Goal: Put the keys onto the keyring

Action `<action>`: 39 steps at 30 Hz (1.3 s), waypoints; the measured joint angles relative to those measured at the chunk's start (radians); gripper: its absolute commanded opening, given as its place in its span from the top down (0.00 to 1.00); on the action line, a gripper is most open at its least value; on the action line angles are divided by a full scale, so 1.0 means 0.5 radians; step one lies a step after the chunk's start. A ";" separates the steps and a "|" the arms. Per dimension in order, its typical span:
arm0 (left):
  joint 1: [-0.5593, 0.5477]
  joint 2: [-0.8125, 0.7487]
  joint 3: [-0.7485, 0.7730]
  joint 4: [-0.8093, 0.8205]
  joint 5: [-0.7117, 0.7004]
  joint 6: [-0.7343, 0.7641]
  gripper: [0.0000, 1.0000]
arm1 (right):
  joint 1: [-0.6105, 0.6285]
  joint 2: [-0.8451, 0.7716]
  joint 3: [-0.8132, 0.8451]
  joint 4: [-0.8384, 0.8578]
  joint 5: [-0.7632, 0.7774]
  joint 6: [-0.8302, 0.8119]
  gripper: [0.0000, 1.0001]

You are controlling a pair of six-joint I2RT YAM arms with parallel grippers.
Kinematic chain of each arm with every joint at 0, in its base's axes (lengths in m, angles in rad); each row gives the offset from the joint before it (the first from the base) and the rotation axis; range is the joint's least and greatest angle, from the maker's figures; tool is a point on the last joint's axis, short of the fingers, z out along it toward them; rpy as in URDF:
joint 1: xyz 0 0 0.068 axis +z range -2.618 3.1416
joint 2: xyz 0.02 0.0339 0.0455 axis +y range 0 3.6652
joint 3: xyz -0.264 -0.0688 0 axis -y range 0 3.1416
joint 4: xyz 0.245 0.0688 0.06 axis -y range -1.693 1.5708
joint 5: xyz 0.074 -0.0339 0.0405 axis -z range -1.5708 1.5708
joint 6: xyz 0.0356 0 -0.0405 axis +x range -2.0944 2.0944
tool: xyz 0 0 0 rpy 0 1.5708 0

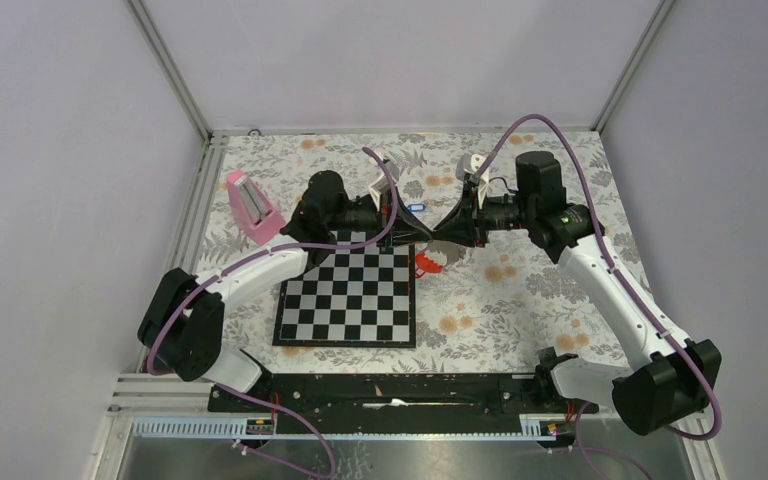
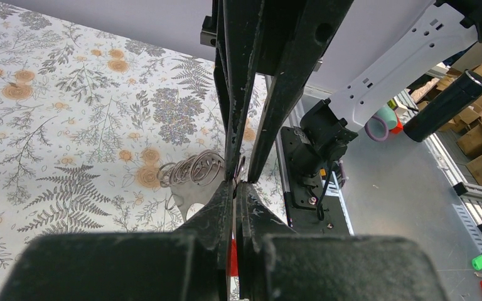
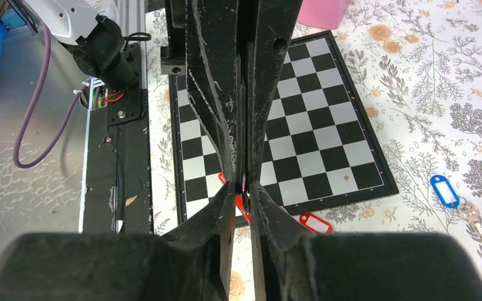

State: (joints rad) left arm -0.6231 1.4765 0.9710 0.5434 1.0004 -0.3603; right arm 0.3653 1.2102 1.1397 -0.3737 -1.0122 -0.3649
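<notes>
My left gripper [image 1: 422, 233] and right gripper [image 1: 442, 236] meet tip to tip above the chessboard's far right corner. The left is shut on the keyring, and the right is closing at the same spot. Its silver coiled ring [image 2: 191, 169] hangs just left of my left fingertips, beside a grey metal piece with a hole [image 2: 187, 202]. Red shows between the left fingers. A red strap [image 3: 241, 205] runs under my right gripper [image 3: 246, 185]. The red-tagged key [image 3: 314, 222] lies below, by the board's edge [image 1: 426, 264]. The blue-tagged key [image 3: 445, 189] lies apart on the cloth [image 1: 415, 208].
The chessboard [image 1: 350, 296] lies in the middle of the floral cloth, under and in front of the grippers. A pink wedge-shaped block [image 1: 251, 206] stands at the far left. Grey walls close in the back and sides.
</notes>
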 measured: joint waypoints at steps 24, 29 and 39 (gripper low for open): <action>0.002 -0.001 0.074 -0.277 0.044 0.394 0.58 | 0.014 -0.009 0.000 -0.086 0.069 -0.072 1.00; 0.002 -0.001 0.266 -0.636 0.063 0.740 0.63 | 0.014 -0.005 0.000 -0.116 0.063 -0.080 1.00; 0.002 0.000 0.301 -0.845 0.074 0.929 0.76 | 0.014 -0.005 0.000 -0.117 0.053 -0.079 1.00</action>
State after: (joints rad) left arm -0.6224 1.4765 1.1213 0.1207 1.0374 0.1043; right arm 0.3725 1.2079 1.1397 -0.4324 -0.9855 -0.4042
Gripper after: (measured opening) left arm 0.274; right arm 0.047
